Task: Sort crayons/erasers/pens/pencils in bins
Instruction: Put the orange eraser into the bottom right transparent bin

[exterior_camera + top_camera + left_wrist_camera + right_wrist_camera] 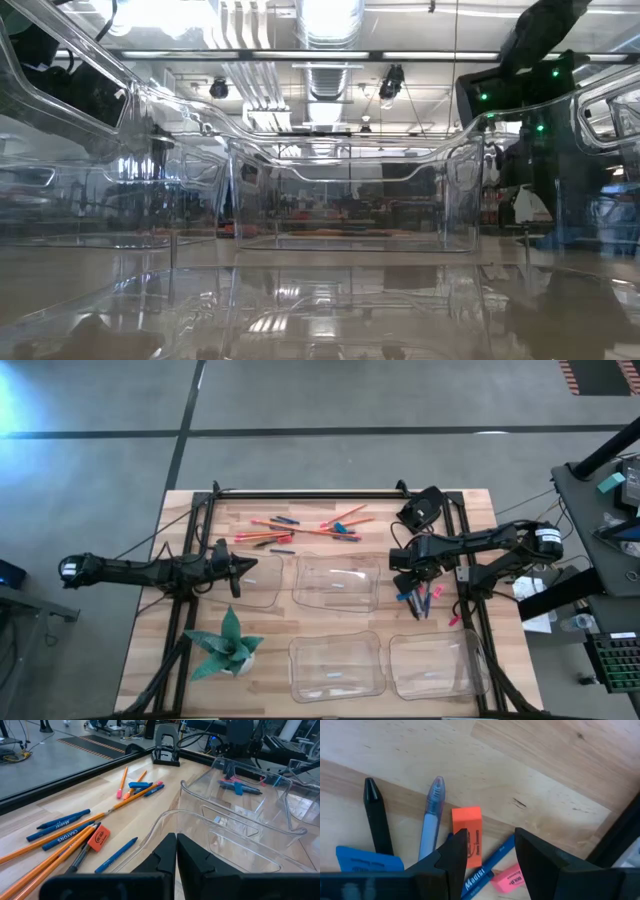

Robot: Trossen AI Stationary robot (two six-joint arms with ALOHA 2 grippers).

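Clearly the orange eraser (pixel 467 835) lies flat on the table (pixel 470 520) beside a blue crayon (pixel 487 866) and a pen (pixel 431 815), outside the bins (pixel 335 582). Above it, the right gripper (pixel 490 857) hangs open and should straddle more than the eraser alone. At the far left bin, the left gripper (pixel 176 852) waits, closed and empty.

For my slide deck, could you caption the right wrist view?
Open right gripper poised over an orange eraser among a blue crayon, pink eraser and pens on the wooden table.
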